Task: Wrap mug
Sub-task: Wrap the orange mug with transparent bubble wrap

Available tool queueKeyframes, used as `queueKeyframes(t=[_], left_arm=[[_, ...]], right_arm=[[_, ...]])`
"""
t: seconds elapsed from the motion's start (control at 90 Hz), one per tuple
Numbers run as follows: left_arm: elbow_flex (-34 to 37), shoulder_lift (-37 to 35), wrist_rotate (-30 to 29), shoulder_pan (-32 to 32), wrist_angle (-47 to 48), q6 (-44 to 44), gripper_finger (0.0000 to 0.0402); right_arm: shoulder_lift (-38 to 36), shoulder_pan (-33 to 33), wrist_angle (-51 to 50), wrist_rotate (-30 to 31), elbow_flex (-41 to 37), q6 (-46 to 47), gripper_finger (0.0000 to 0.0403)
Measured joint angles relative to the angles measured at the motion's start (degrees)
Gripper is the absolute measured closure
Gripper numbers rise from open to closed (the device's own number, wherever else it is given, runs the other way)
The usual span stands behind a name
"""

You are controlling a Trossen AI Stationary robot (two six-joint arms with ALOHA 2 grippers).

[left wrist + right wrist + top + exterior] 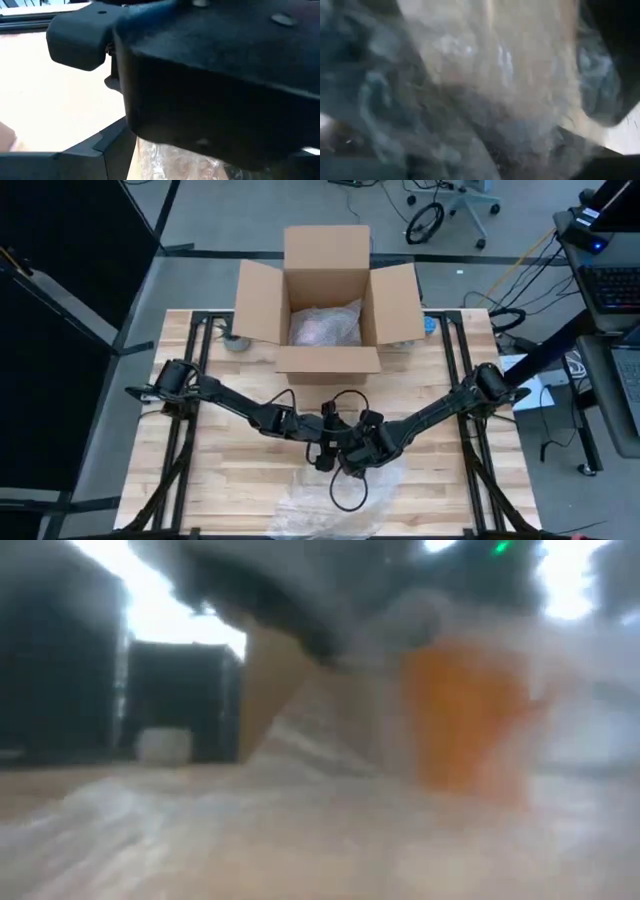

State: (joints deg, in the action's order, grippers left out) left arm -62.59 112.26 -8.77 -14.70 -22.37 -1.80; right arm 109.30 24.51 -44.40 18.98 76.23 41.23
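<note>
- Near the middle of the tabletop (200, 480), in the high view, the left end effector (325, 452) and right end effector (358, 458) meet just beside each other above a clear plastic wrap sheet (300, 515); an open cardboard box (330, 300) sits well beyond them. Finger states cannot be told.
- In the low view, an orange mug (465, 720) stands blurred behind the wrap, under the end effectors.
- In the left wrist view, the other arm's dark housing blocks most; wrap shows below it.
- In the right wrist view, crinkled wrap fills the frame.
</note>
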Motion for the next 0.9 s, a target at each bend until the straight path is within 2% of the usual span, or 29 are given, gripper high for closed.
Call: queueKeyframes(t=[0.244, 0.533, 0.622, 0.9], left_arm=[[0.0, 0.7, 0.2, 0.5, 0.8, 0.2, 0.0164], [0.2, 0.8, 0.4, 0.6, 0.7, 0.9, 0.0164], [0.2, 0.8, 0.4, 0.5, 0.7, 0.8, 0.0164], [0.2, 0.8, 0.5, 0.7, 0.5, 0.4, 0.0164]], right_arm=[[-0.2, 0.0, -3.0, -1.5, 3.3, -0.5, 0.0218], [0.0, 0.6, -20.3, -2.2, 11.4, -1.4, 0.0218], [0.0, 1.3, -22.7, -1.9, 12.8, -1.6, 0.0218], [-0.5, 2.8, -20.3, 4.1, 17.5, -2.9, 0.0218]])
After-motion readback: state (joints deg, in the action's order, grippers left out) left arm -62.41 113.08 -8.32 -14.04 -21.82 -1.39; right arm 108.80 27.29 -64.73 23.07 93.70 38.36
